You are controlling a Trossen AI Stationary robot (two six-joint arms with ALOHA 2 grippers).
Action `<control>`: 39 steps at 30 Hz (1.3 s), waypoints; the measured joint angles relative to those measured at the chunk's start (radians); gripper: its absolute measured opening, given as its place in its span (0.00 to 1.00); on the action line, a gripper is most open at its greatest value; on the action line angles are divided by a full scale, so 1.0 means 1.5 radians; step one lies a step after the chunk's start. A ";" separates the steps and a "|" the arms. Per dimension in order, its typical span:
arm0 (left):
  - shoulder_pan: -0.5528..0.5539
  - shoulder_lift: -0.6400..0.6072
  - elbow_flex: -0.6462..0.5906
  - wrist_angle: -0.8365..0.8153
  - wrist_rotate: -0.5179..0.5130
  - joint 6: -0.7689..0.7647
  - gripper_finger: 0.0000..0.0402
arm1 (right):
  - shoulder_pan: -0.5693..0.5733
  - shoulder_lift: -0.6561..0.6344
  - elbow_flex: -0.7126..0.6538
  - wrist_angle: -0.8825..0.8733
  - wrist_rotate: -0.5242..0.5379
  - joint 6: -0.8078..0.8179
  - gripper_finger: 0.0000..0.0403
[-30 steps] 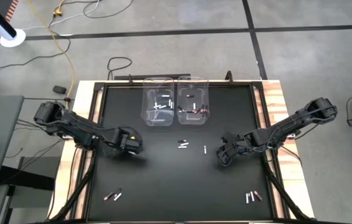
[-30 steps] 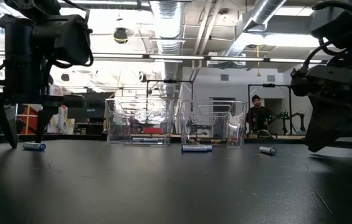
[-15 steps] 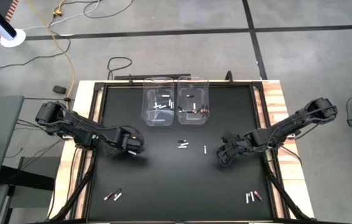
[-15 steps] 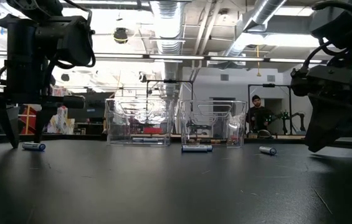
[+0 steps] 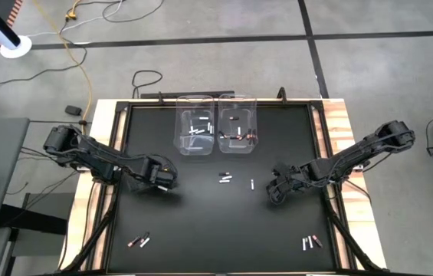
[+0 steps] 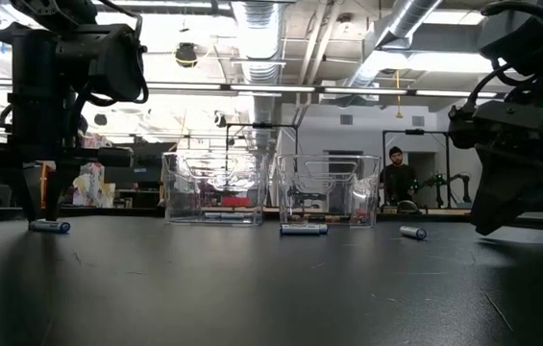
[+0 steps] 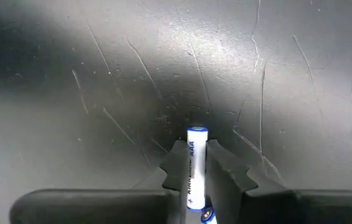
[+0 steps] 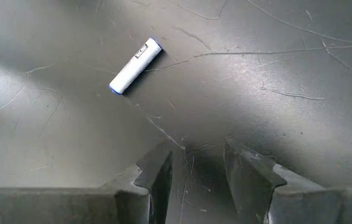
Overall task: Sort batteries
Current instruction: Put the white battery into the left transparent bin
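Near edge of table (image 5: pixel 201 253): two small groups of batteries lie here, one at the left (image 5: pixel 139 241) and one at the right (image 5: pixel 311 242); no hand is near them.
Left hand (image 7: pixel 192 163): it is low on the left part of the table, and its fingers are closed on a white battery (image 7: pixel 195 168) with blue ends; the battery lies between the two fingers and its tip sticks out in front of them.
Same battery, low view: it seems to rest on the table, at the foot of the left hand (image 6: pixel 45 213).
Right hand (image 8: pixel 194 171): it hovers over the right part of the table with fingers wide apart and nothing between them; a white battery (image 8: pixel 136 65) lies on the table near it, apart from both fingers.
Middle of table: a few loose batteries (image 5: pixel 225 179) lie between the two hands.
Far edge: two clear bins (image 5: pixel 196 125) stand side by side; the left one holds white batteries, the right one (image 5: pixel 237 124) holds some dark and reddish ones.
Step in hand: I judge it is the grasp of one white battery by the left hand, just completed, before the lift.
Next move: it calls for a straight lift without loosening the grip, then a carry to the far left bin, where the white ones are, and a release above its opening.
Change from one second ago: the left fingers stood open around the battery, now they are closed on it; the right hand has not moved.
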 joint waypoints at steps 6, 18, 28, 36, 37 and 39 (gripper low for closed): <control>0.000 0.000 0.000 -0.001 -0.005 0.015 0.07 | 0.000 0.000 0.000 0.000 0.000 0.000 0.41; 0.011 -0.069 0.032 -0.096 -0.045 0.071 0.09 | -0.005 0.000 0.000 -0.001 0.000 0.000 0.41; 0.100 -0.215 0.107 -0.140 -0.204 0.304 0.09 | -0.045 0.000 0.000 0.000 0.001 -0.001 0.41; 0.327 -0.255 0.210 0.053 -0.191 0.803 0.09 | -0.092 0.000 0.000 0.002 0.001 0.005 0.41; 0.359 -0.247 0.226 0.083 -0.170 0.859 0.09 | -0.099 0.000 0.000 0.003 0.001 0.011 0.41; 0.420 -0.222 0.260 0.126 -0.114 0.965 0.09 | -0.111 0.000 0.000 0.003 0.001 0.030 0.41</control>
